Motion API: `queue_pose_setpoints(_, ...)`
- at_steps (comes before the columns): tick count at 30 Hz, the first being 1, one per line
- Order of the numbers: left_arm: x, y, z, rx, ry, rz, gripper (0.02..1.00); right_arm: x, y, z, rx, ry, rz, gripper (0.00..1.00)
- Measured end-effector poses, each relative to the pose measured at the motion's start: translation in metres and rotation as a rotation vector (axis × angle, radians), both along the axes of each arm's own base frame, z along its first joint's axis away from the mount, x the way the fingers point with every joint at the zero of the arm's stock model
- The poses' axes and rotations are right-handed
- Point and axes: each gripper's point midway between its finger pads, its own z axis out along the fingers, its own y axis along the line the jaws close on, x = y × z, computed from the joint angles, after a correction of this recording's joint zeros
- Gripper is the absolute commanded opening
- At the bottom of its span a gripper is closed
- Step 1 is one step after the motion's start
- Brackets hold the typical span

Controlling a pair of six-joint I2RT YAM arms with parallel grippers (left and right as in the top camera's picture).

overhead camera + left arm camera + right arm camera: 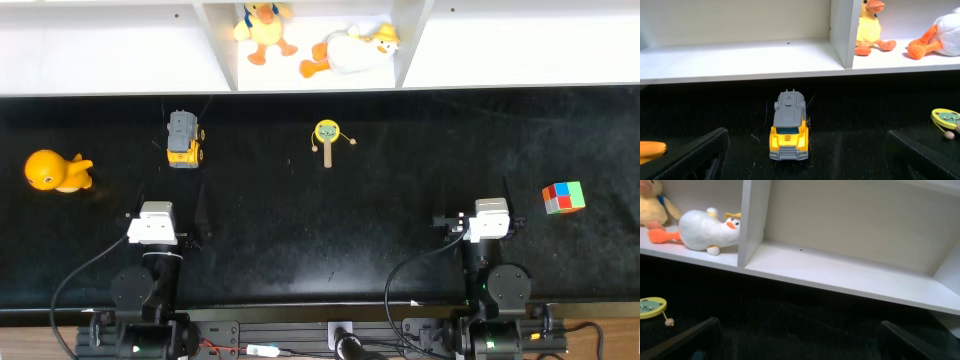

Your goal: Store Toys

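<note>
Black tabletop (300,250) under both arms: my left gripper (168,214) and right gripper (473,207) gape wide, empty. Ahead of the left sits a yellow-and-grey toy truck (788,127); an orange rubber duck (57,171), yellow stick drum (327,137) and multicoloured cube (563,197) lie farther off. With the yellow plush duck (264,25) and white plush duck (350,50) in the white shelf (120,60), I judge two stored, four left.

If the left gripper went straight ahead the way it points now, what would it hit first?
Probably the toy truck, centred ahead between the open fingers of the left gripper, before the shelf.
</note>
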Motion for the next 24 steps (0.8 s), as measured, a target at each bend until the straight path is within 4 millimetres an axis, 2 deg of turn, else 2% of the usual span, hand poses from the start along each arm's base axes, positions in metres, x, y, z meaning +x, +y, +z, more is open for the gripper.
queue_pose_setpoints(18,0.0,0.0,-0.001,0.0,0.008,0.0,0.998,0.0,0.0,0.0,0.0,0.0,0.0,0.996)
queue_pose_setpoints(20,-0.001,0.0,-0.005,0.0,0.04,-0.003,0.996,0.0,0.0,0.0,0.0,0.001,0.0,0.996)
queue_pose_setpoints(24,-0.01,-0.001,-0.019,-0.006,0.223,-0.002,0.993,0.0,0.0,0.0,0.0,0.001,0.0,0.998)
